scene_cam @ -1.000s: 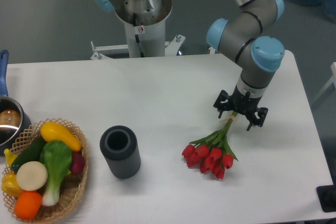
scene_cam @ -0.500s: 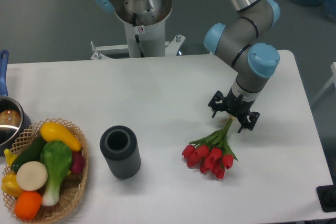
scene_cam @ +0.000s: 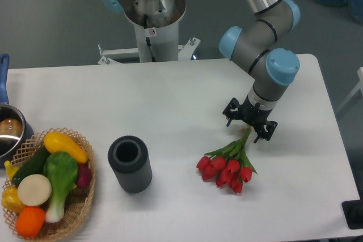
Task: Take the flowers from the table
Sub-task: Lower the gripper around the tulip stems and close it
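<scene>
The white table carries the flowers, a dark cylinder, a vegetable basket and a pot

Grey floor behind, a white metal frame standing on it.

The arm reached in from the twelve o'clock edge of the view, its silver tube running down toward five o'clock into two grey joints with blue caps. Below the wrist, the black gripper pointed down, and its fingers stood apart, one toward nine o'clock, one toward four.
</scene>
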{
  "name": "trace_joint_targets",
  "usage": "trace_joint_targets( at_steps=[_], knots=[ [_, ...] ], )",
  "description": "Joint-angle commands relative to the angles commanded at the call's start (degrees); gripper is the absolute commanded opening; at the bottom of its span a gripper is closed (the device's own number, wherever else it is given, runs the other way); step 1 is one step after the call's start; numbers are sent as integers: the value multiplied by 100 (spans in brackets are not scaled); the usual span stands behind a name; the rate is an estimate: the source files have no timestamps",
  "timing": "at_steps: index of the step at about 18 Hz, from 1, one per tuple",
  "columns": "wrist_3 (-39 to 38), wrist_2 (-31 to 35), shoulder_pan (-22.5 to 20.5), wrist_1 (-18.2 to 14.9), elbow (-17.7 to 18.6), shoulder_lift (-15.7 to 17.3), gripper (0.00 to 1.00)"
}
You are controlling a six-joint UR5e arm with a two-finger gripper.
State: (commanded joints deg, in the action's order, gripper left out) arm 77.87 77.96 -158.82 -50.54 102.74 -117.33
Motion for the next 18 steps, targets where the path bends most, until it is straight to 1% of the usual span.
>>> trace_joint_targets(
  at_steps=[5, 10, 11, 12, 15, 16, 17, 18],
  knots=[
    [0, -9, 0, 0, -26, -44, 99],
    [0, -9, 0, 18, -26, -62, 83],
    [-17, -9, 0, 26, -26, -62, 77],
    [-44, -17, 0, 35, -35, -62, 69],
    [-61, -18, 9, 88, -35, -62, 55],
    [-61, -26, 9, 88, -35, -62, 48],
    [-70, -26, 9, 88, -35, -62, 38],
    [-70, -26, 9, 88, -35, -62, 35]
  ],
)
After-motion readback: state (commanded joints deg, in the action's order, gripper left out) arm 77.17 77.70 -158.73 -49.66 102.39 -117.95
